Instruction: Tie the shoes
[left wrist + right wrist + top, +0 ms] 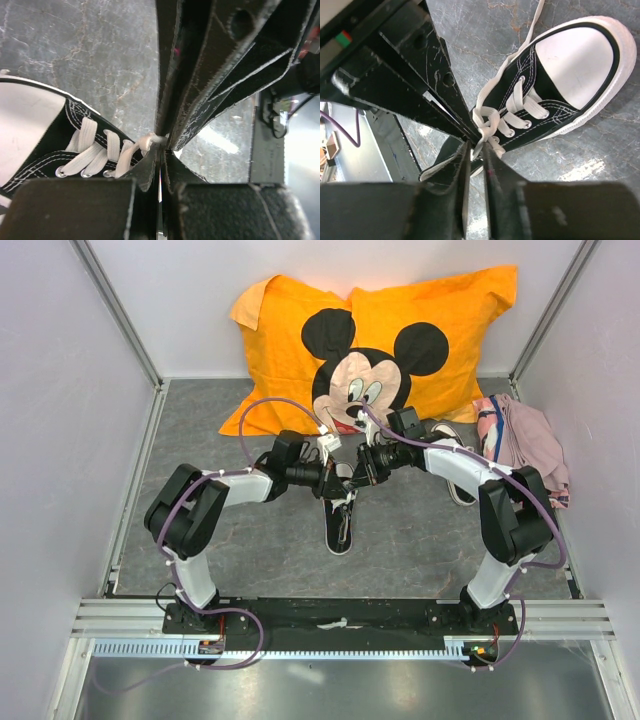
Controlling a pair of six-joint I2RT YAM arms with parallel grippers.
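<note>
One black sneaker [340,525] with a white toe cap lies mid-table, toe away from the arm bases. It also shows in the left wrist view [55,150] and the right wrist view [570,70]. Both grippers meet just above its laced top. My left gripper [332,478] [162,149] is shut on a white lace [147,142] at its tips. My right gripper [357,476] [477,147] is shut on a lace strand just below a small lace crossing [489,122]. Another lace end [535,22] trails past the toe. The second sneaker [458,490] is half hidden behind the right arm.
An orange Mickey Mouse pillow [370,340] leans against the back wall. A pink cloth heap [525,440] lies at the right wall. White walls close in both sides. Each gripper's fingers crowd the other's wrist view.
</note>
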